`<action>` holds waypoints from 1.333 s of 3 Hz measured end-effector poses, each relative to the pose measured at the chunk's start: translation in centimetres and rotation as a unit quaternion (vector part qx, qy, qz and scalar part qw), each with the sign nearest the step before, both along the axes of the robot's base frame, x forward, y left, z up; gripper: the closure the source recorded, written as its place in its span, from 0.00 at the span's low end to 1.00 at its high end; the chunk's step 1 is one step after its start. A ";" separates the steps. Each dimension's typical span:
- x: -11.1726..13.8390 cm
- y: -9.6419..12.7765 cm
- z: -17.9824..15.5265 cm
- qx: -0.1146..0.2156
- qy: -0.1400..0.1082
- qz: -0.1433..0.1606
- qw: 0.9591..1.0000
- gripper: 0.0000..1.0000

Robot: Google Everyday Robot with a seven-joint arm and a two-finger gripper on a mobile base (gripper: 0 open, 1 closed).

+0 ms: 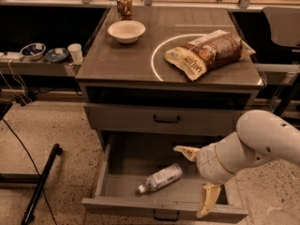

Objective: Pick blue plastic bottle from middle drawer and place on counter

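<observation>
A white bowl [126,31] sits upper centre, a brown jar [124,6] just behind it, a snack bag [206,53] to its right, and a white cup [75,52] at upper left.

No text can be read: lettering on the snack bag [206,55] on the counter [119,62] and the blue plastic bottle [161,178] label is illegible, beside the spread-fingered gripper [190,182] over the middle drawer [140,206].
</observation>
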State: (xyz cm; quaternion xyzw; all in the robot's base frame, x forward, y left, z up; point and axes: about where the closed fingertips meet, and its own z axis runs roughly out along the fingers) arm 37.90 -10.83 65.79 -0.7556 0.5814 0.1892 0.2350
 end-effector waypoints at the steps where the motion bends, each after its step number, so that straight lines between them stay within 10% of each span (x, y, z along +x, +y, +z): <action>1: -0.1 0.2 -0.1 0.001 -0.011 0.022 1.000 0.00; 4: 5.3 1.2 -14.1 0.007 -0.002 0.062 0.998 0.00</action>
